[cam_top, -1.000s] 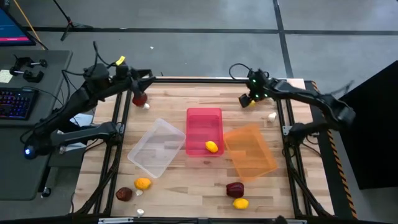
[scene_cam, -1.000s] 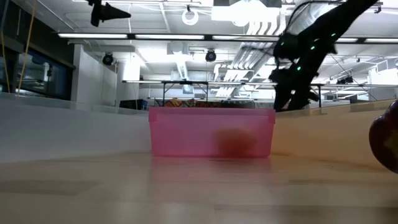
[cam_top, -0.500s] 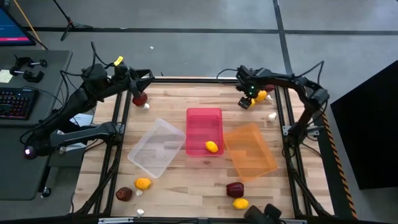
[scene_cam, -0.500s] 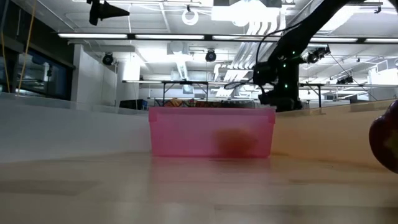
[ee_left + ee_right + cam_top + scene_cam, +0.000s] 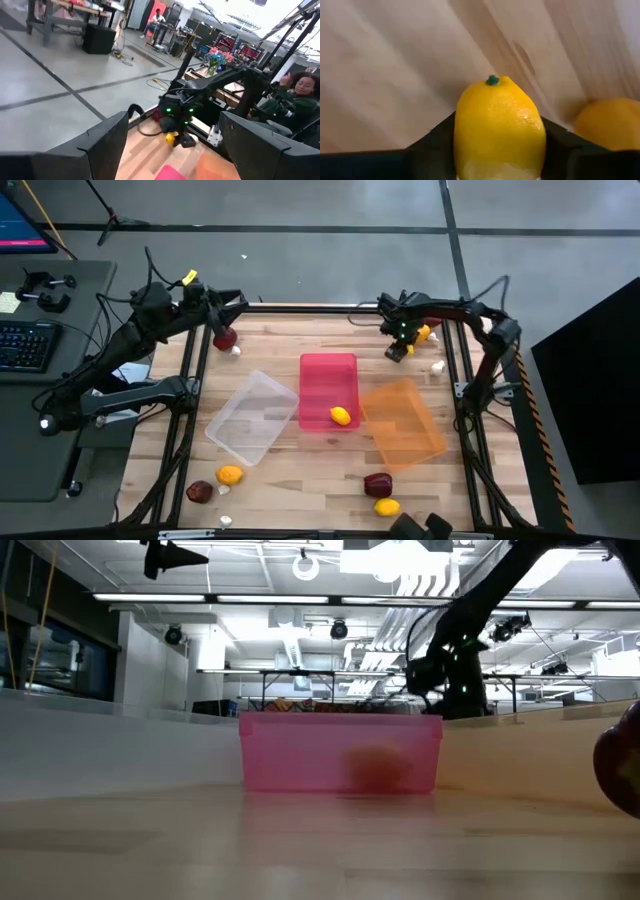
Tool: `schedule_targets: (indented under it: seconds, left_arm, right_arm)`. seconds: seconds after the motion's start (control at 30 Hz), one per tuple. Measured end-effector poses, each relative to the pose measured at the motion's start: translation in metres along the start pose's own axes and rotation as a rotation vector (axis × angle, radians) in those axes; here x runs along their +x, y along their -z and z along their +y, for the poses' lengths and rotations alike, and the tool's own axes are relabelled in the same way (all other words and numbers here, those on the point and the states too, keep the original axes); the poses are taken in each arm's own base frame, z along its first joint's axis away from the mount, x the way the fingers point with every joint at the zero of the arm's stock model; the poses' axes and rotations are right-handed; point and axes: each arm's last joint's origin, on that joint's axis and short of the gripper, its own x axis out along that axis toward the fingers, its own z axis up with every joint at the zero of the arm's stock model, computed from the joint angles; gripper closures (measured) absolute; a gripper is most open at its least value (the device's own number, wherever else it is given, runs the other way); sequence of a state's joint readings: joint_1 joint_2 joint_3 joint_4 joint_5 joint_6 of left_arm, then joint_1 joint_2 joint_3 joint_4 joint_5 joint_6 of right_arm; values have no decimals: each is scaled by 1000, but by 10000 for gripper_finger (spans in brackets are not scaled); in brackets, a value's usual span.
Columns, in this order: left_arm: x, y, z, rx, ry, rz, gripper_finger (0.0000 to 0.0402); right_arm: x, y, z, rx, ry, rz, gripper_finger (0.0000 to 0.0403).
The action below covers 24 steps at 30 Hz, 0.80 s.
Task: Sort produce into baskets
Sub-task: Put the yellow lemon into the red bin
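While the left gripper (image 5: 232, 308) idles wide open at the table's far left corner, the right gripper (image 5: 399, 348) is clamped on a lemon (image 5: 500, 131) at the far right, beyond the orange bin (image 5: 402, 422). An orange (image 5: 609, 122) just beside it. Red bin (image 5: 328, 370) holds one lemon (image 5: 341, 416).

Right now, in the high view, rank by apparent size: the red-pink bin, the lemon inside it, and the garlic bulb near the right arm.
1. red-pink bin
2. lemon
3. garlic bulb, smallest
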State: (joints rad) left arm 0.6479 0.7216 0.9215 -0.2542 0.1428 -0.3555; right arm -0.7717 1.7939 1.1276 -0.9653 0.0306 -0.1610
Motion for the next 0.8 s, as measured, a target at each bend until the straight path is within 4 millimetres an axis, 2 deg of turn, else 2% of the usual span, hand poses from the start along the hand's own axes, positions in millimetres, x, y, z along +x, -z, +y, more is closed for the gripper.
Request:
schedule_targets:
  seconds: [0.07, 0.17, 0.3, 0.4, 0.47, 0.57, 0.67, 0.8]
  left_arm:
    - [0, -3, -1, 19, 8, -26, 104]
    - [0, -9, -3, 31, 27, -90, 104]
    - [-2, -16, -5, 60, 44, -168, 104]
    - [-2, -16, -5, 67, 44, -169, 104]
    - [-2, -15, -4, 52, 43, -158, 104]
    - [-2, -15, -5, 44, 56, -152, 104]
    - [-2, -15, -5, 43, 60, -147, 104]
    - [-2, -13, -5, 41, 58, -135, 104]
  right_arm:
    - [-18, 1, 2, 24, -28, -98, 274]
    - [-47, 8, 9, 74, -136, -246, 276]
    - [-90, 9, 27, 113, -318, -541, 276]
    - [-115, 4, 50, 91, -418, -735, 256]
    - [-124, 0, 70, 56, -471, -808, 234]
    - [-117, -6, 101, 21, -491, -789, 218]
    - [-97, -13, 130, -3, -477, -708, 214]
    - [-76, -20, 165, -39, -586, -623, 211]
